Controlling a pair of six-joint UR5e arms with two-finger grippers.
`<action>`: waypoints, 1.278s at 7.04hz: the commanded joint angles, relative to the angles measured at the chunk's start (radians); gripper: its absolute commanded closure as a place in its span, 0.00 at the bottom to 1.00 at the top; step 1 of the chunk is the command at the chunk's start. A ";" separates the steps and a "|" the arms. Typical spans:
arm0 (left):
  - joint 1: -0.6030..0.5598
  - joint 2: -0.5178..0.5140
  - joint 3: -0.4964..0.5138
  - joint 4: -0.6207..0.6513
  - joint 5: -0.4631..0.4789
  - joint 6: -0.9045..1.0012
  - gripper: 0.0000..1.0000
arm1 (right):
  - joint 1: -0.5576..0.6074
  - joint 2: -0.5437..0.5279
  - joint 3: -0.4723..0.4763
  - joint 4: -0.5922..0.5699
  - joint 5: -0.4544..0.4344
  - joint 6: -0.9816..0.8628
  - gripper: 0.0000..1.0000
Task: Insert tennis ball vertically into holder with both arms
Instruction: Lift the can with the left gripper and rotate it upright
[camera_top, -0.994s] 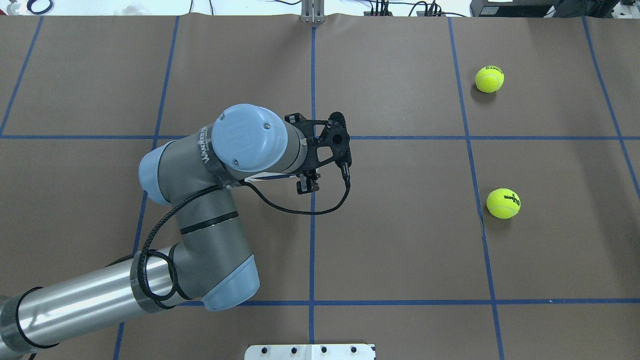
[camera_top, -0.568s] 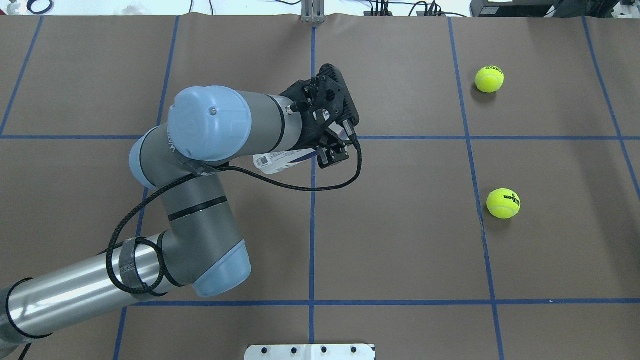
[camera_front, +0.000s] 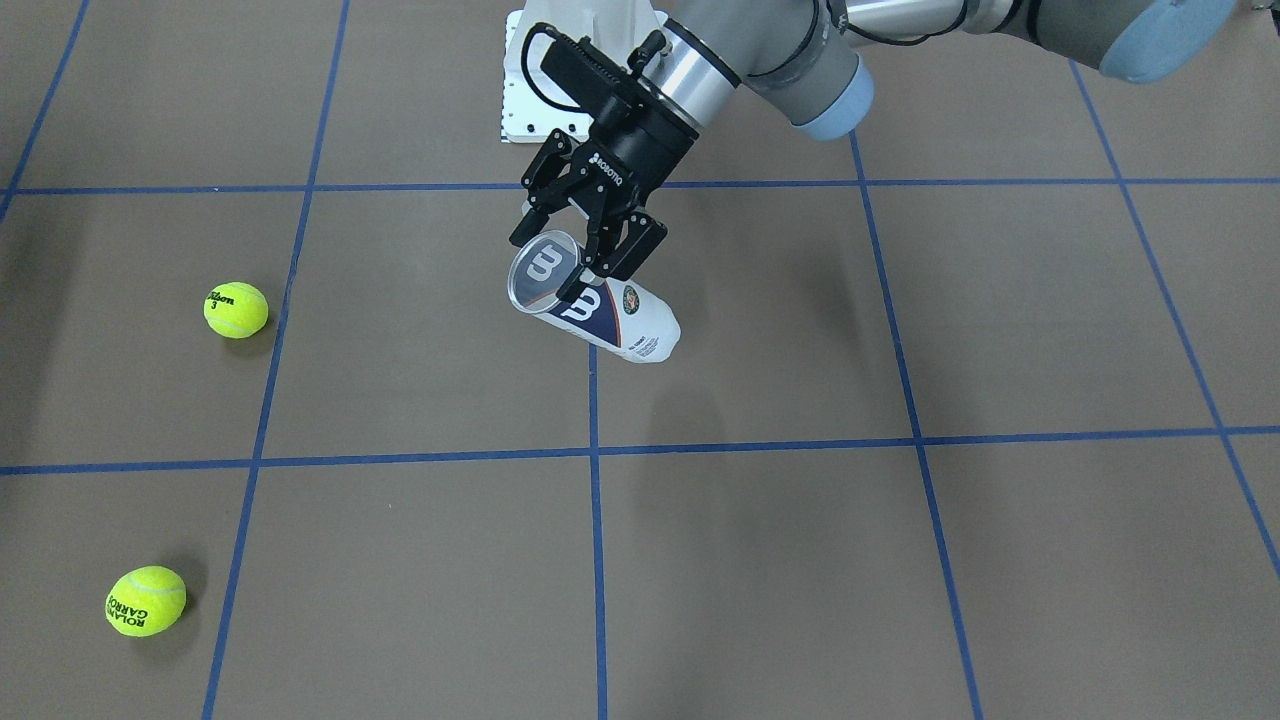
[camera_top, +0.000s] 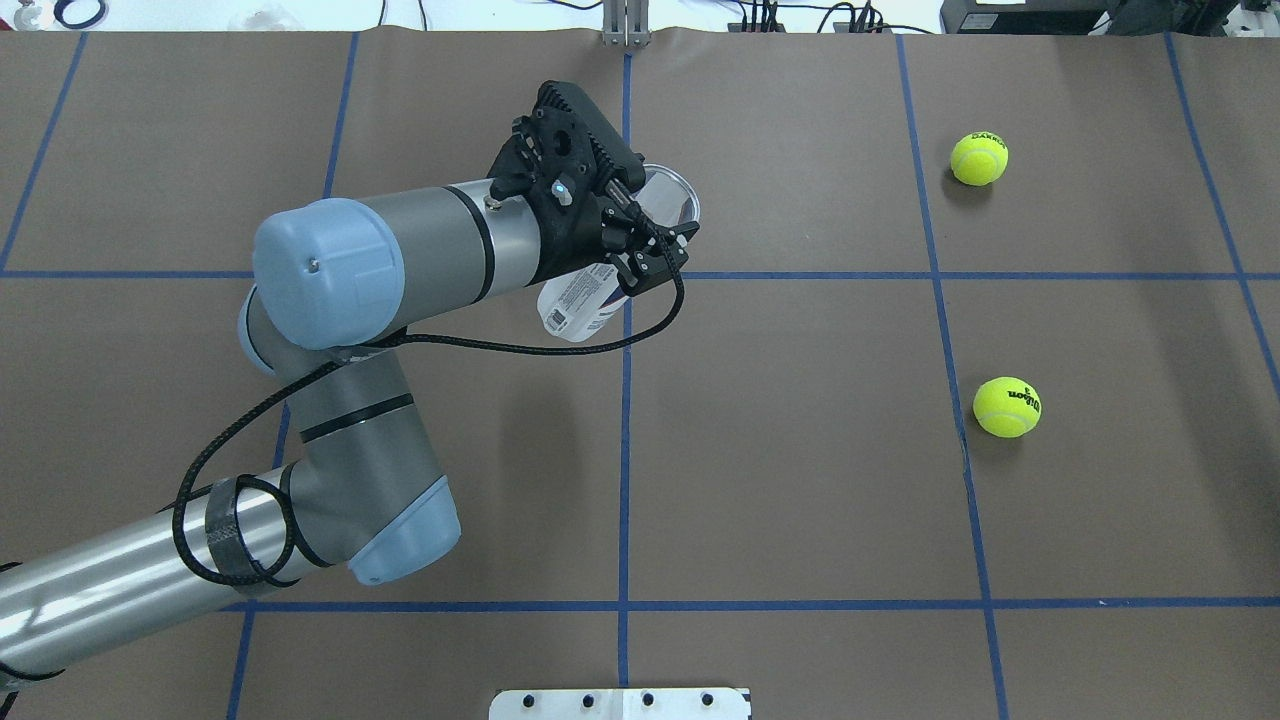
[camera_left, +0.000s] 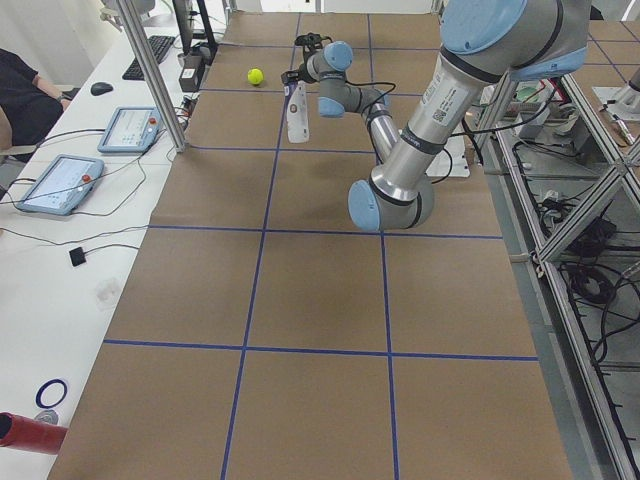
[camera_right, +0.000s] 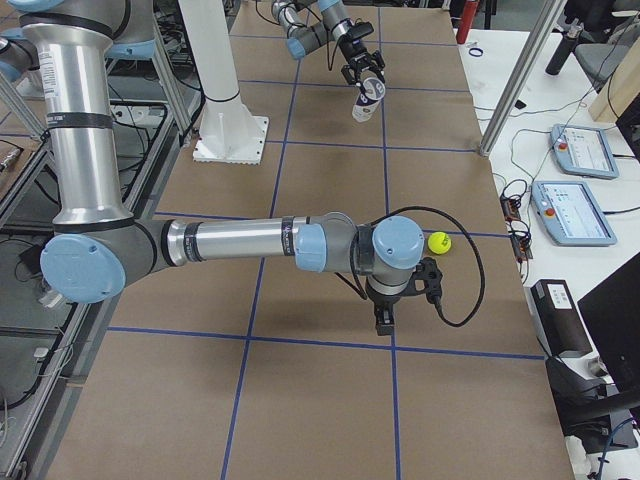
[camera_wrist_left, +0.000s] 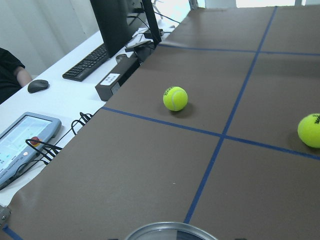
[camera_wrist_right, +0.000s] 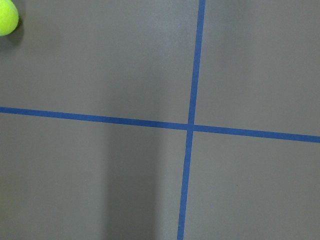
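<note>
The left end effector has its fingers clamped across the holder just below the open rim and holds it clear of the tabletop. Seen from overhead, the tube's long axis slants, with the mouth raised toward 1 o'clock and the closed base toward 7. The far tennis ball lies at 3 o'clock and the near tennis ball at 4. The right end effector is fully open.

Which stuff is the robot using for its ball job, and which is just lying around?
Job: holder, left gripper clamping it, Wilson ball, Roland Garros ball.
Lying about: keyboard, mouse, tablet.
</note>
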 joint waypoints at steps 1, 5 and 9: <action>0.002 0.026 0.004 -0.109 0.084 -0.113 0.86 | 0.000 0.011 0.001 0.000 0.001 0.002 0.01; 0.012 0.072 0.123 -0.432 0.199 -0.197 0.79 | 0.000 0.015 0.002 0.000 0.001 0.000 0.00; 0.021 0.073 0.332 -0.707 0.276 -0.191 0.83 | 0.000 0.015 0.002 0.000 0.001 0.000 0.01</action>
